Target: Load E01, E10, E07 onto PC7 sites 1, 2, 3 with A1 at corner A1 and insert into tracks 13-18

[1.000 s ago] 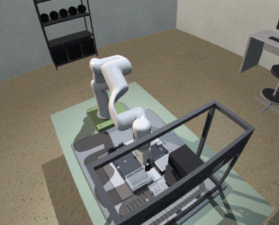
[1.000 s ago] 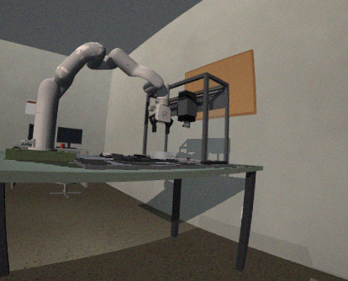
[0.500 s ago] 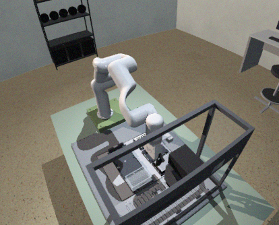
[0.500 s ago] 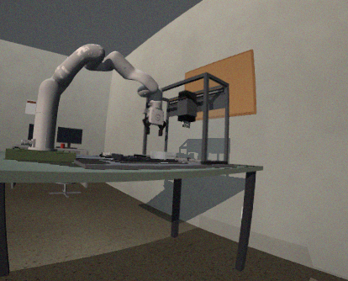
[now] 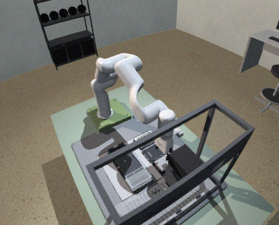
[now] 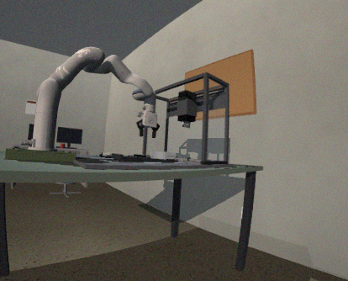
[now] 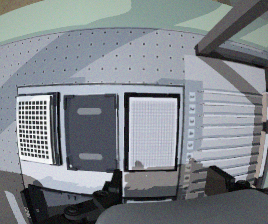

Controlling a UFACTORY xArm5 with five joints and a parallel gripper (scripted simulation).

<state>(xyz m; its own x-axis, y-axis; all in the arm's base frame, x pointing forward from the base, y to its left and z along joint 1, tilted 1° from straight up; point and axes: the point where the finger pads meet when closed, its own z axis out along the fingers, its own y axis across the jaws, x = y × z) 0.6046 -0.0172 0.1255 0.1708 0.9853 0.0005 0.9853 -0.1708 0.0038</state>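
Note:
In the wrist view the three nests lie in a row beside the apron. E01 (image 7: 37,128), a white 96-well plate, is on the left nest. The middle nest S2 (image 7: 92,131) is dark and bare. E10 (image 7: 153,132), a fine-grid 384-well plate, is on the right nest. The carrier PC7 (image 5: 129,168) lies on the apron in front of the rails (image 7: 227,132). A pale block, E07 (image 5: 138,178), sits on the carrier's end nearest the rails. My gripper (image 6: 148,131) is open and empty. It hangs well above the deck, between the carrier and the nests (image 5: 161,165).
The instrument's grey frame (image 5: 178,135) stands over the rails, with a black head (image 5: 185,159) hanging close beside my wrist. The arm's green base plate (image 5: 108,115) is behind the deck. A shelf, desk and stool stand far off.

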